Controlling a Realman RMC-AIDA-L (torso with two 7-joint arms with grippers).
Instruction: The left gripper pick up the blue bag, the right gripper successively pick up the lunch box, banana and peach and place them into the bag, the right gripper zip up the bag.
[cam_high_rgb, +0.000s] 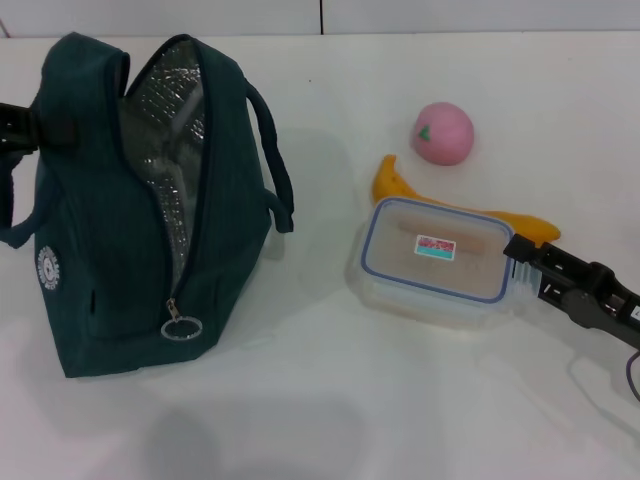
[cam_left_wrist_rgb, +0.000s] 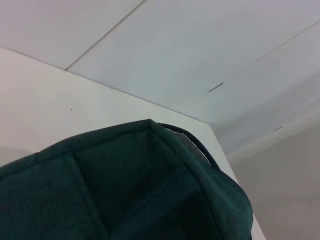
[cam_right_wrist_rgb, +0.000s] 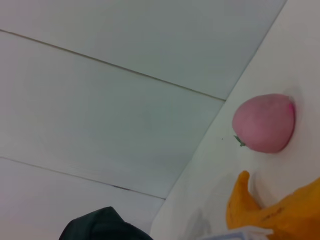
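Bag held upright at its left upper edge by left gripper (cam_high_rgb: 22, 128); only a black stub visible at the frame edge, so finger spread cannot be told, though contact with the fabric appears firm. Blue bag (cam_high_rgb: 110, 260) standing on the white table (cam_high_rgb: 330, 400), zipper run down and mouth gaping toward the right, foil lining exposed: evidently propped so for loading from that side. Ring pull (cam_high_rgb: 181, 328) hanging low on the front.

Right gripper (cam_high_rgb: 524, 258) down at the lunch box's right end, one finger tip against the lid rim; partly open, nothing lifted. Lunch box (cam_high_rgb: 437, 262) flat on the table, well apart from the bag. Banana (cam_high_rgb: 398, 186) lying just behind the box, partly hidden by it. Peach (cam_high_rgb: 442, 132) farther back, separate. Judged stage: first pick being set up, nothing bagged yet.
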